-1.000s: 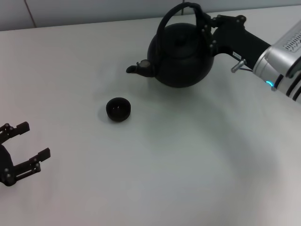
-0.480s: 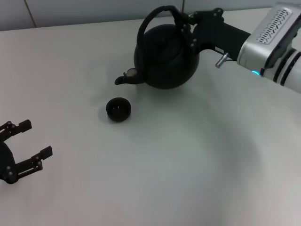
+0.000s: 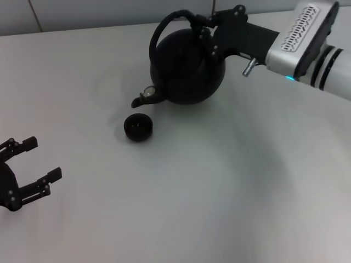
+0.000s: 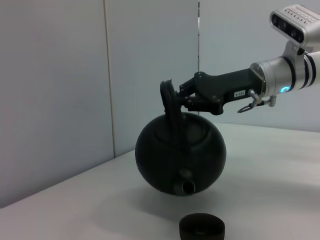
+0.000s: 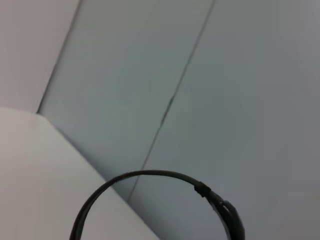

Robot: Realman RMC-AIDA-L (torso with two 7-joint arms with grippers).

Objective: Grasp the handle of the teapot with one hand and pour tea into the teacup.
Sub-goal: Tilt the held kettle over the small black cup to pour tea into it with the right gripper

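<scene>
Head cam sits high, looks fwd and down on the table from mid range: teapot at upper centre, cup just below it, left gripper at lower left edge. Left wrist cam is low, near table level, facing level across at the wall; it shares w/ head cam the teapot at frame centre, cup at bottom edge, and right gripper. Right wrist cam is very close and tilted up at the wall, sharing only the handle arcing across the bottom.
</scene>
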